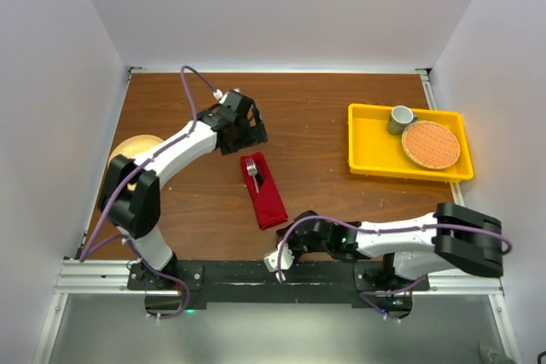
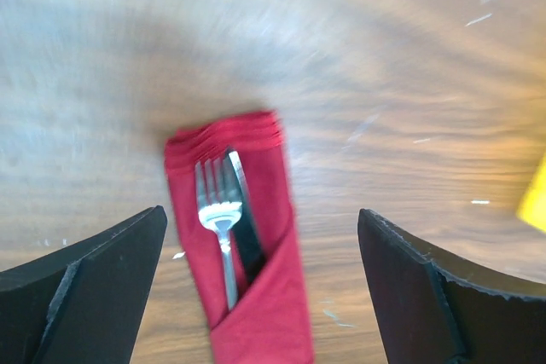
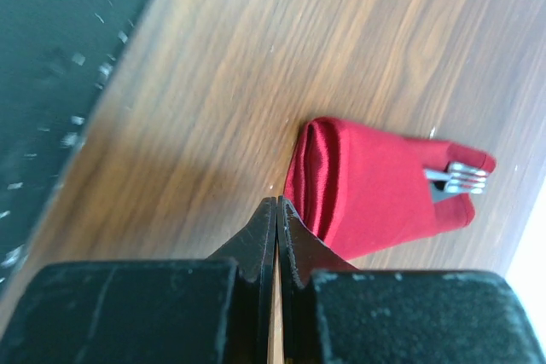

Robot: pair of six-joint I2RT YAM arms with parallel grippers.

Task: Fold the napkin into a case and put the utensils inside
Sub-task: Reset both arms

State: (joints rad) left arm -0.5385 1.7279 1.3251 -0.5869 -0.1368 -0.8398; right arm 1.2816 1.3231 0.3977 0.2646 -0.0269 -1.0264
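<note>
Hovering jaws-apart at eleven o'clock of the narrow deep-red fabric case (image 1: pixel 266 195) mid-table, the left gripper (image 1: pixel 247 130) could snag it, spilling the silver metal fork (image 2: pixel 220 210) and knife (image 2: pixel 246 229) tucked inside. The right gripper (image 3: pixel 277 206) is pinched together. At two o'clock, a yellow plastic tray (image 1: pixel 367 141) holds a grey cup (image 1: pixel 402 118) and round orange woven mat (image 1: pixel 431 144).

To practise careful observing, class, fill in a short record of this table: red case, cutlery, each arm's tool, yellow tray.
case: deep-red, folded into a narrow pouch, flat on the table
utensils: fork and another slim piece tucked inside, tops showing
left tool: open, empty, by the case's far end
right tool: shut, empty, by its near end
tray: yellow, far right, holds a mug and a woven mat
</note>
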